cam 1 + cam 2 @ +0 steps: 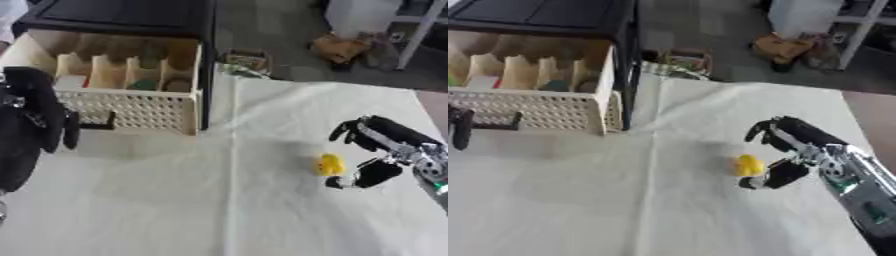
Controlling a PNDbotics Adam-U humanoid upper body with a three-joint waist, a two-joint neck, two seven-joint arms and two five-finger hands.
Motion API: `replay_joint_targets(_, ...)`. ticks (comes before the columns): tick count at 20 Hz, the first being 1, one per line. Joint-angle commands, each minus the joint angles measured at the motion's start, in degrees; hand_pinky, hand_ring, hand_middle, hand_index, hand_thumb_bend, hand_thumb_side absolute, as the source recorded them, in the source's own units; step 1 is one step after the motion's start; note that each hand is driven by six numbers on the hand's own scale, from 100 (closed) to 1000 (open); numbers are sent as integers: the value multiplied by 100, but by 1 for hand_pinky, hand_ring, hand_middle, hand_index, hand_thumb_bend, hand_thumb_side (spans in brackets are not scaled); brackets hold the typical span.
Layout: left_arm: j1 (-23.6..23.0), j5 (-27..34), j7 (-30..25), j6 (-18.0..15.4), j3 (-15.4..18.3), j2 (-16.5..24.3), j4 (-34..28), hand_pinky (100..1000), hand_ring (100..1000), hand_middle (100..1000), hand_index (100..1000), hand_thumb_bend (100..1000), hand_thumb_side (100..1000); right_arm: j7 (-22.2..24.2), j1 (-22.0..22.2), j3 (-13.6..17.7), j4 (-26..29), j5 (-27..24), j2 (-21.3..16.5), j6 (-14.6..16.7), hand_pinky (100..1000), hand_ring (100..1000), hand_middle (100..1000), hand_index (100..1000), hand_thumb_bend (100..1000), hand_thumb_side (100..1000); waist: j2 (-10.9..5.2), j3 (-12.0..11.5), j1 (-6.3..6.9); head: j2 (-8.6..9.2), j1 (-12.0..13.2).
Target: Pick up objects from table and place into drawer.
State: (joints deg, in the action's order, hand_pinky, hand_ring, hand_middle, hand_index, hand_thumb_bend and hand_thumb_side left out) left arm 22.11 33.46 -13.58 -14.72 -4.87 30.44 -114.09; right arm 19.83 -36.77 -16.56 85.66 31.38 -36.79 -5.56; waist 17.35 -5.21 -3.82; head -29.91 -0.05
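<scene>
covering nearly the whole surface, one white cloth (262, 200) lies over the table, a fold line running down its middle from the far edge to the near edge. at the table's far left corner stands one dark cabinet (131, 17) with one pale drawer (122, 107) pulled out of it toward the near side; its front wall is perforated and carries one dark handle (96, 120), and upright dividers split the inside into several narrow compartments holding small things too unclear to make out or count. one left hand (39, 107) shows at the left edge, just in front of the drawer's left end, a large black shape; whether its fingers are spread or curled i cannot tell. one right hand (785, 150) comes in from the right edge, fingers curved and spread apart from the thumb, with nothing pinched between them. one small yellow object (748, 165) sits on the cloth right of the fold line, toward the right edge, just beside the right hand's fingertips, inside the gap between thumb and fingers; whether they touch it i cannot tell.
</scene>
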Motion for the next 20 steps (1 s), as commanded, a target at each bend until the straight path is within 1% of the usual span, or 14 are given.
replay_joint_targets(1, 49, -28, 1, 28, 2, 53, -50, 279, 223, 390, 711, 100, 631, -24, -71, 126, 189, -158, -230, -100, 776, 693, 100, 728, 656, 290, -93, -1, 10, -75, 40)
replay_joint_targets(3, 59, -30, -10, 50, -6, 41, -50, 278, 222, 390, 709, 100, 632, -31, -78, 133, 191, -168, -244, -134, 774, 692, 100, 725, 654, 284, -89, -16, 1, -76, 38)
replay_joint_targets(4, 63, -31, -16, 60, -10, 36, -50, 278, 221, 389, 708, 100, 631, -44, -81, 141, 178, -169, -242, -144, 770, 685, 100, 714, 629, 266, -87, -26, -3, -78, 41)
replay_joint_targets(5, 68, -34, -22, 68, -12, 28, -50, 278, 221, 389, 707, 100, 632, -79, -81, 162, 150, -178, -230, -160, 769, 682, 100, 712, 642, 271, -84, -42, -7, -80, 44)
replay_joint_targets(7, 74, -40, -24, 74, -11, 15, -50, 277, 220, 388, 705, 100, 632, -189, -59, 186, 103, -201, -211, -160, 764, 675, 100, 705, 633, 252, -75, -66, -12, -76, 56)
replay_joint_targets(10, 75, -66, -21, 80, -15, -3, -50, 275, 218, 387, 704, 100, 628, -388, 25, 164, 35, -170, -210, -75, 760, 671, 100, 704, 639, 232, -54, -84, -14, -52, 77)
replay_joint_targets(16, 91, -124, -45, 120, -52, -42, -50, 271, 213, 384, 700, 100, 618, -851, 107, 149, -218, 32, -156, 58, 751, 663, 100, 695, 634, 244, -13, -78, -20, 6, 90)
replay_joint_targets(20, 98, -148, -45, 130, -59, -58, -50, 270, 213, 384, 698, 100, 619, -965, 104, 121, -384, 94, -137, 113, 747, 663, 100, 700, 629, 227, -1, -78, -23, 23, 94)
